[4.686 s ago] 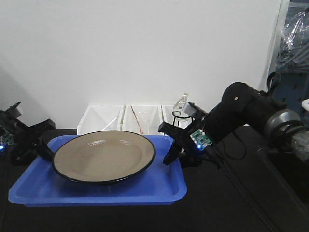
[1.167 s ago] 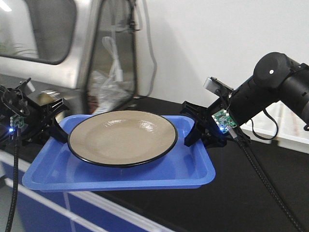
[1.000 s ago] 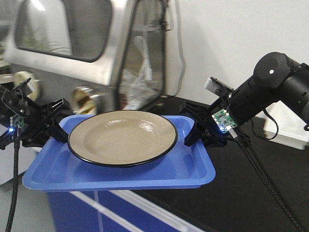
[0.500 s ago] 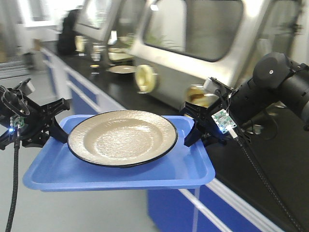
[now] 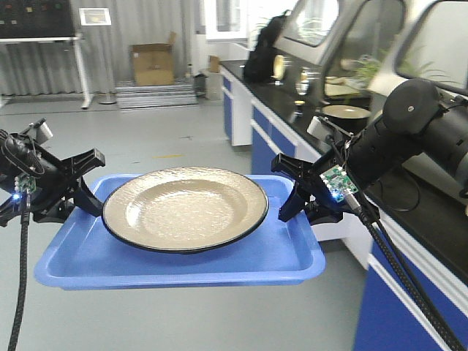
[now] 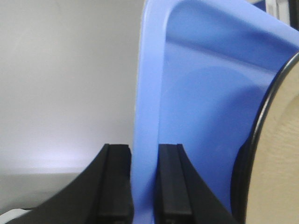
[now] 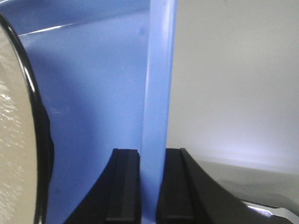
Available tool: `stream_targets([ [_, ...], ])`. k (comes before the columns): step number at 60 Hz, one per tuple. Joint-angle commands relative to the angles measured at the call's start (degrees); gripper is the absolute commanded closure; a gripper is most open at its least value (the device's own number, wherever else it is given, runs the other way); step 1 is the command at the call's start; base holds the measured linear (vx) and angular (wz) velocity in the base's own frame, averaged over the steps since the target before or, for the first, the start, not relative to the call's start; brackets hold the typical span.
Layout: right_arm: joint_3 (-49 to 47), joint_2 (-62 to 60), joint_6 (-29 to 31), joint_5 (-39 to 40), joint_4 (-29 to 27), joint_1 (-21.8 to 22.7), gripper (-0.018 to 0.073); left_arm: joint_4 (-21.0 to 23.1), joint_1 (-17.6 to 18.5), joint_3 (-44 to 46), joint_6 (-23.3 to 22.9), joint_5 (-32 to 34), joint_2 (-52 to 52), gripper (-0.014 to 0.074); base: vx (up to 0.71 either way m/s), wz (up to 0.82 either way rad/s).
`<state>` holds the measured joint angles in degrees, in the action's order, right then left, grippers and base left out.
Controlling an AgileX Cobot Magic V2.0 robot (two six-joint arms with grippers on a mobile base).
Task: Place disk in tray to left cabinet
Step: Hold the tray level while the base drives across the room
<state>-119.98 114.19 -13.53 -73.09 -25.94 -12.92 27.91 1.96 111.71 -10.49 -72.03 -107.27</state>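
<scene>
Tan glossy black-rimmed round disk [image 5: 184, 208] sits in the flat bright blue plastic tray [image 5: 183, 265]. I see my left gripper [image 5: 79, 196] and right gripper [image 5: 292, 199] each clamped on opposite tray rims.

- Open grey floor [image 5: 161, 131] lies ahead and to the left of the lifted tray [image 5: 183, 263].
- A dark-topped counter [image 5: 265, 135] with blue fronts runs along the right, close beside the right gripper [image 5: 289, 191].

A laboratory: long blue benches [image 5: 267, 135] with black tops stand beneath steel, windowed enclosures [image 5: 322, 22].
</scene>
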Motion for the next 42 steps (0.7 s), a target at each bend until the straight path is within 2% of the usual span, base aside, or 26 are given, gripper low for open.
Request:
stream_targets([
  [1, -2.0, -3.9, 0.8, 3.2, -9.0, -1.5, 0.0565, 10.1, 1.8, 2.2, -1.1, 0.2, 3.8, 0.0597, 0.14, 0.46],
  [42, -2.0, -3.9, 0.8, 3.0, -9.0, -1.5, 0.0565, 10.1, 1.8, 2.2, -1.1, 0.2, 3.8, 0.0597, 0.22, 0.34],
])
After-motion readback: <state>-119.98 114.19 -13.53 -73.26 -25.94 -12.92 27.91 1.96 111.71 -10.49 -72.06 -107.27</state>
